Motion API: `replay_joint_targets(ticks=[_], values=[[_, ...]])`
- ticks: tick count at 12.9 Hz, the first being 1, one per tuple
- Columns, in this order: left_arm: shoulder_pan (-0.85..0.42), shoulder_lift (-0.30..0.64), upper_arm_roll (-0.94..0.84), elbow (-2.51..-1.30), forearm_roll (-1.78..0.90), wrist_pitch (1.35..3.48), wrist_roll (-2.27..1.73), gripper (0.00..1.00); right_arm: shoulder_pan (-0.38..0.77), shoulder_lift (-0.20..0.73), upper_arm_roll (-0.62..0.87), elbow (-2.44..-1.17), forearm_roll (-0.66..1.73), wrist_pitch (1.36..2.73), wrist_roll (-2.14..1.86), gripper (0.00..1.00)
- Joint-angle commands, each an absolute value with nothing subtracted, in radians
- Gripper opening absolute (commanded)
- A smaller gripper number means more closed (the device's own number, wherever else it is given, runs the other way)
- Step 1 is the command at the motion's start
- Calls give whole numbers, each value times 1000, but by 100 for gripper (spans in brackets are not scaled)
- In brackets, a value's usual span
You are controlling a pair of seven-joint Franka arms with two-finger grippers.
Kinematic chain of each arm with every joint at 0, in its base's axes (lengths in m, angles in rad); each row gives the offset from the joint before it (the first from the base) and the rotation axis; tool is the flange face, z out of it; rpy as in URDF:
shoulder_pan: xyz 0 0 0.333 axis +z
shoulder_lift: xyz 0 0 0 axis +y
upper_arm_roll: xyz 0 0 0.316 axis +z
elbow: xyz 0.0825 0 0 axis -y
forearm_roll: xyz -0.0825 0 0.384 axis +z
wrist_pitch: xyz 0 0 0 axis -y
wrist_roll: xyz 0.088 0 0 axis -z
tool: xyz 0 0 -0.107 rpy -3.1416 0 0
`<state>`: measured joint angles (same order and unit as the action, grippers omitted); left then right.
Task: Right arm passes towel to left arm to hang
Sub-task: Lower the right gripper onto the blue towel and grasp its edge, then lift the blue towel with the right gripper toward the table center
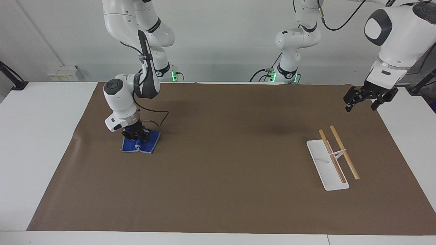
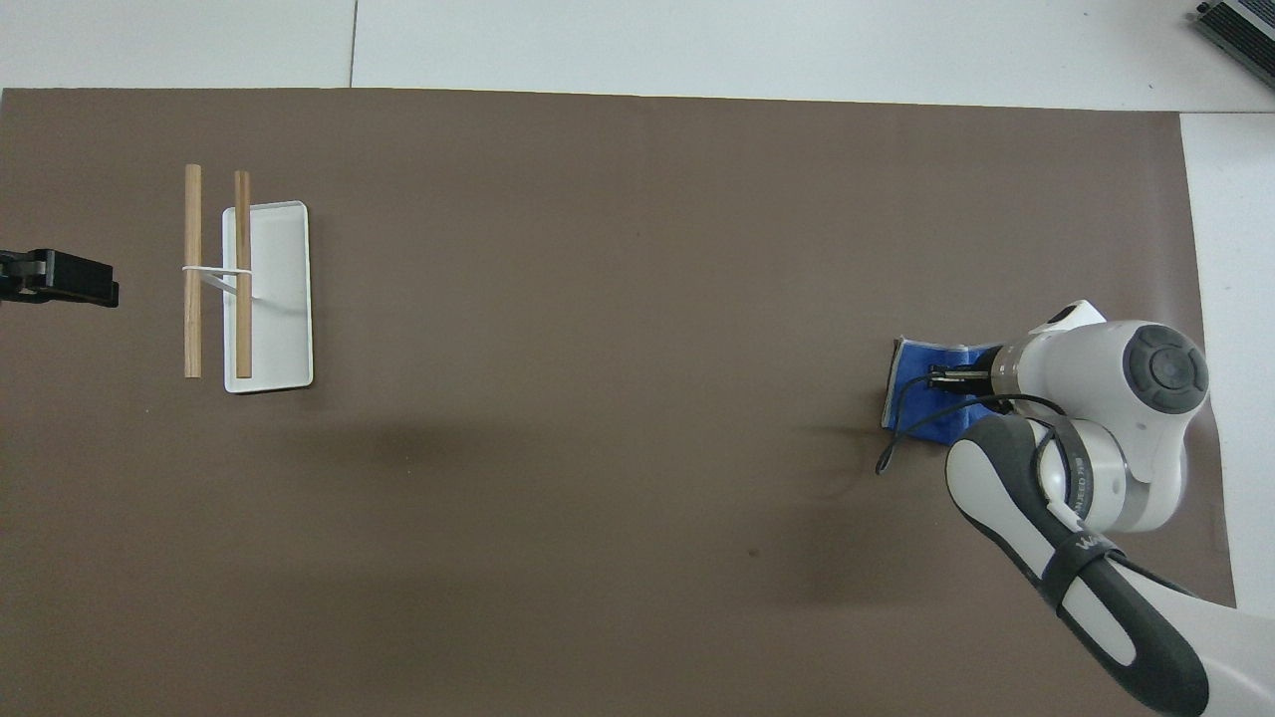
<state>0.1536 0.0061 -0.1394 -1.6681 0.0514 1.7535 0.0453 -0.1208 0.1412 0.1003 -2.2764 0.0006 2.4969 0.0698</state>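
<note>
The right gripper (image 1: 135,135) is down on the towel (image 1: 147,144), its fingers closed together on a pinch of cloth near the middle, so the blue fabric bunches up around them while its lower edges lie on the mat (image 1: 218,163). The towel sits toward the right arm's end of the table, on the brown mat, fairly near the robots.

It looks light, thin and limp. Judging by the way it puckers, it will droop on both sides of the pinch once lifted, and it should not slip much between the fingers. A middle pinch carries it safely, but for the handover a hanging corner or the pale-edged border is probably the best place for the second gripper to take it, leaving enough free cloth to drape.

The loose black cable (image 1: 155,117) loops just beside the towel, toward the robots, and could drag over the cloth as the wrist turns.

The middle of the mat between the towel and the rack (image 1: 332,160) is bare, giving open room for the carry and the pass. The rack stands toward the left arm's end, its two wooden bars raised over a white base.

The left gripper (image 1: 364,102) hangs open in the air over the mat's edge at its own end, waiting.
</note>
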Motion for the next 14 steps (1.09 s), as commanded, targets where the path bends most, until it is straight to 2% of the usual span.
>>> replay_joint_targets(ticks=[1,3,6,11,14], values=[[169,-26,-146,-1704,46,1764,57,100,-123,97,115,-2164,-2,2319,55,0],[169,-25,-146,-1704,46,1764,55,100,-124,97,150,-2064,0,2206,63,0],[169,-25,-146,-1704,46,1764,55,100,-124,90,230,-1953,72,2126,67,0],[169,-25,-146,-1704,46,1764,55,100,-121,97,301,-1881,325,2105,86,0],[169,-25,-146,-1704,46,1764,55,100,-46,110,311,-1839,383,2124,217,0]])
